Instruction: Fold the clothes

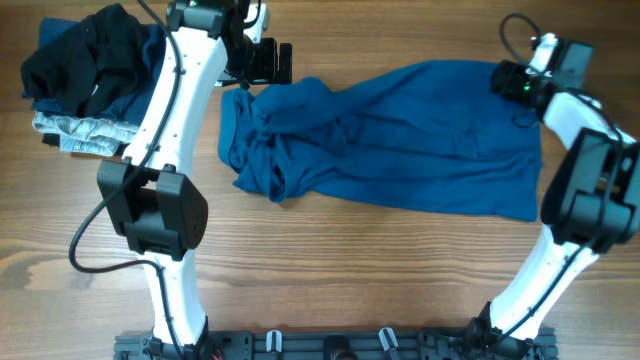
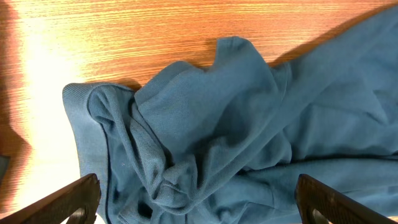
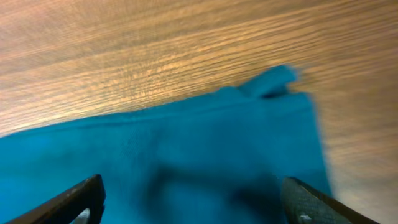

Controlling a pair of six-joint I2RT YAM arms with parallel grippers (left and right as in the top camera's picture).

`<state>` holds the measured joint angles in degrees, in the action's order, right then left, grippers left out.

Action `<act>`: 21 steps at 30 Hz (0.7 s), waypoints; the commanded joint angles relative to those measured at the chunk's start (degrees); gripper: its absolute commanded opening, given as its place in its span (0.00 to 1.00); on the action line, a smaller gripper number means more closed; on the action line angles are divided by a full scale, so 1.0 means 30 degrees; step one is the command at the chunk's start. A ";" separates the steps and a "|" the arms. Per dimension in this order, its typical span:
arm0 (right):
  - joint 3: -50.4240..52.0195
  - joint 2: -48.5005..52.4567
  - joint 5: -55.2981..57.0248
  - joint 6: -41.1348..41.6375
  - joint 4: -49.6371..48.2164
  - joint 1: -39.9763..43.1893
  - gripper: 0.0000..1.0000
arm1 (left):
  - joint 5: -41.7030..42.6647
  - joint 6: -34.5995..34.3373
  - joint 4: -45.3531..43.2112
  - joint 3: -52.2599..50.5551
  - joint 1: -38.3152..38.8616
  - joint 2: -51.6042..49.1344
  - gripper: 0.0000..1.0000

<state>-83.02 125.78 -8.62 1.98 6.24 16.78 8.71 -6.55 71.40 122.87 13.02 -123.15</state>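
Note:
A blue shirt (image 1: 400, 135) lies spread across the middle of the table, bunched and wrinkled at its left end. My left gripper (image 1: 262, 62) is open above that bunched end; in the left wrist view the crumpled blue cloth (image 2: 211, 137) lies between and below the wide-apart fingers (image 2: 198, 202). My right gripper (image 1: 512, 82) is open over the shirt's far right corner; the right wrist view shows flat blue cloth (image 3: 186, 155) under its spread fingers (image 3: 189, 199), blurred.
A pile of other clothes, black and dark blue (image 1: 90, 55) over a grey striped piece (image 1: 75, 130), lies at the far left corner. Bare wooden table (image 1: 350, 270) lies in front of the shirt.

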 commanded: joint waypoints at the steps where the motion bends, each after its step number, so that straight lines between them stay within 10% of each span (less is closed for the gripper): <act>1: -0.0255 0.1537 0.1639 -0.0262 -0.1195 -0.0641 0.89 | 0.0146 -0.0124 0.0000 0.0372 -0.0058 0.0393 1.00; 21: -0.0255 0.3483 0.4422 -0.0080 -0.4983 -0.0736 0.70 | -0.0138 -0.0117 0.0568 0.0372 -0.0058 0.0393 1.00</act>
<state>-83.50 132.55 4.36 1.61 -9.26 14.44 8.67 -6.55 73.12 122.87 13.02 -123.15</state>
